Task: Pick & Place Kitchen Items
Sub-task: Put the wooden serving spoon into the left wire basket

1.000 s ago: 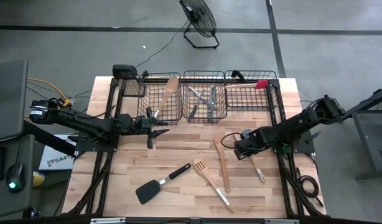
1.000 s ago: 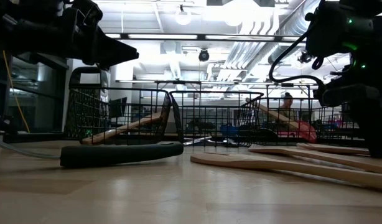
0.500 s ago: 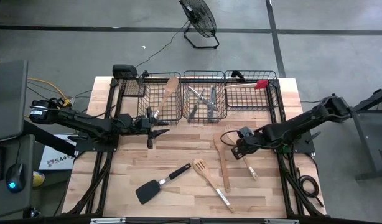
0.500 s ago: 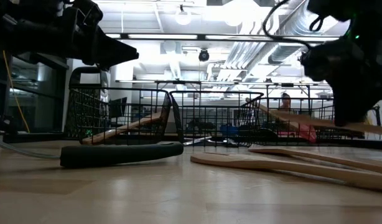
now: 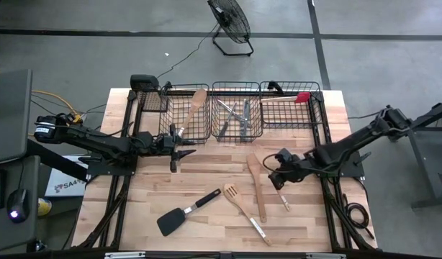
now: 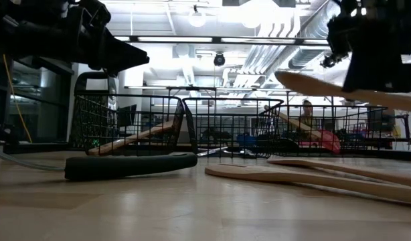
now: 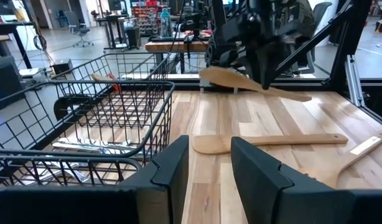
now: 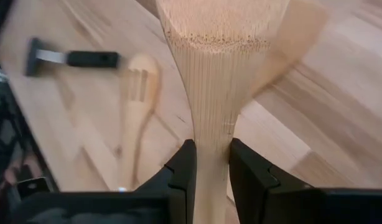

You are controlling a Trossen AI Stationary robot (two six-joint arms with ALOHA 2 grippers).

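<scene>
While the right tool [image 5: 278, 160] clamps a wooden spoon [image 8: 223, 74] by its neck above the surface [image 5: 206, 223], carry it level toward the baskets [image 5: 235, 108] ahead, clearing the rim. Beside those baskets, the left tool [image 7: 209, 163] waits, fingers apart and empty.

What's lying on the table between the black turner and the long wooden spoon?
In the high view, a wooden slotted turner lies between the black turner and the long wooden spoon.

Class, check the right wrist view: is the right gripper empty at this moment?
No: the right gripper is shut on the neck of a pale wooden utensil, whose broad head sticks out past the fingers above the table.
</scene>
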